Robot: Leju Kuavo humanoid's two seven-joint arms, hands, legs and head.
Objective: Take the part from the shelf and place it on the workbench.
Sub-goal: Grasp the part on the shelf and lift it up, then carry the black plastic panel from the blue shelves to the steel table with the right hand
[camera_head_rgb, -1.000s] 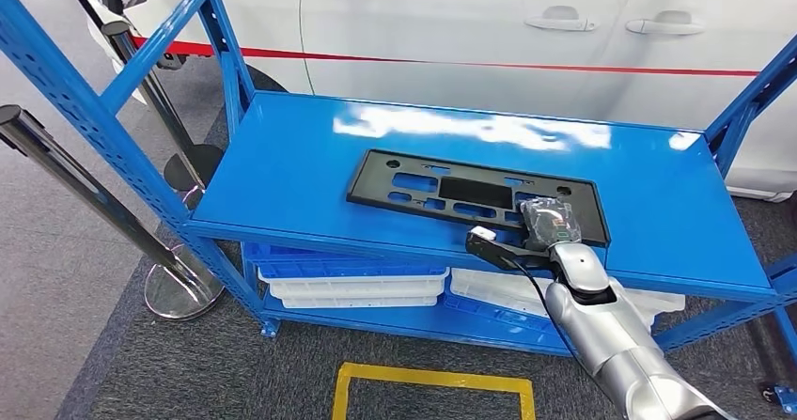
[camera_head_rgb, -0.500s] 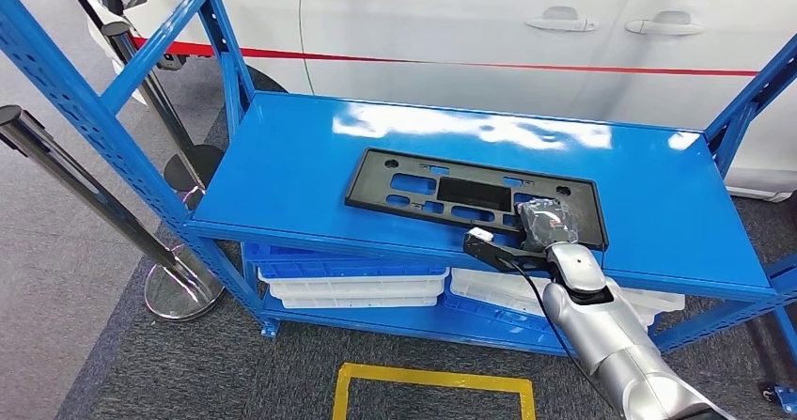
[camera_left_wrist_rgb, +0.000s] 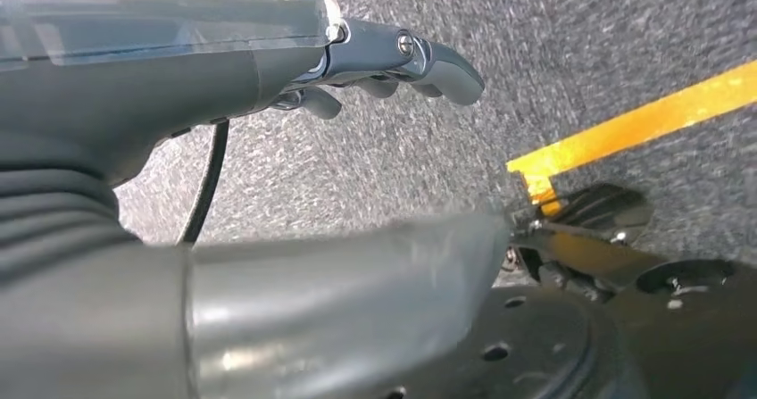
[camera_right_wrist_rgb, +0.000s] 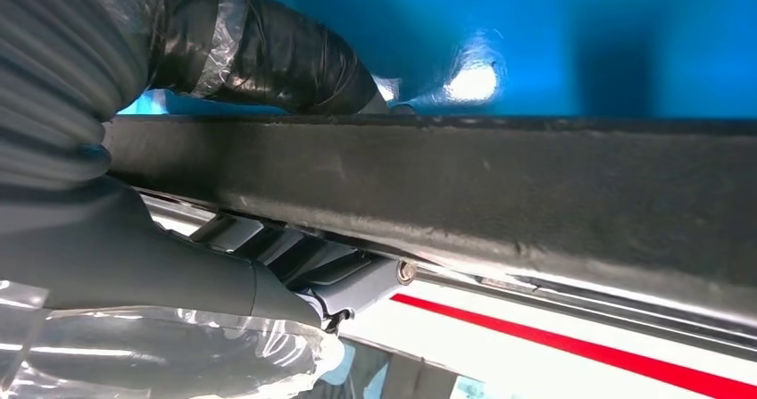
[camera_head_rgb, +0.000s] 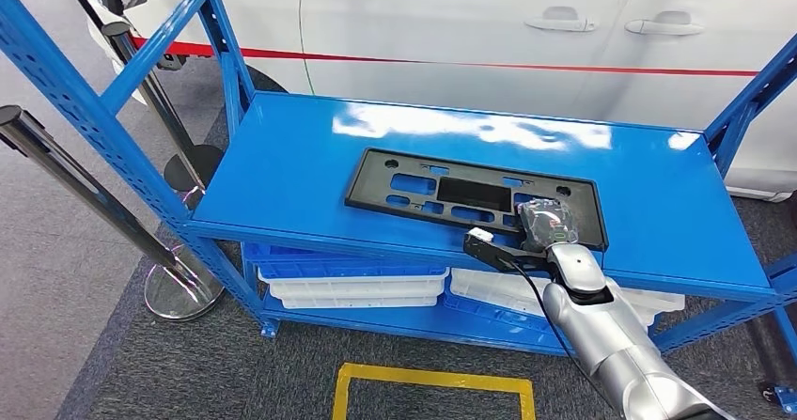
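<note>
Black part [camera_head_rgb: 473,196] lies flat on the blue shelf [camera_head_rgb: 301,147]. Right hand [camera_head_rgb: 547,225] grips its near edge, thumb on one face, fingers [camera_right_wrist_rgb: 303,256] on the other. Left hand [camera_left_wrist_rgb: 295,69] hangs over carpet, fingers loosely curled, holding nothing.

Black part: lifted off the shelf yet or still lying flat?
Lying flat. In the head view the black part rests on the blue shelf, with the right hand at its near right corner, fingers along its edge.

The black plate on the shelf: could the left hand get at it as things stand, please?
Probably not: the left hand hangs over the floor, holding nothing, while the right hand already grips the black plate on the shelf.
</note>
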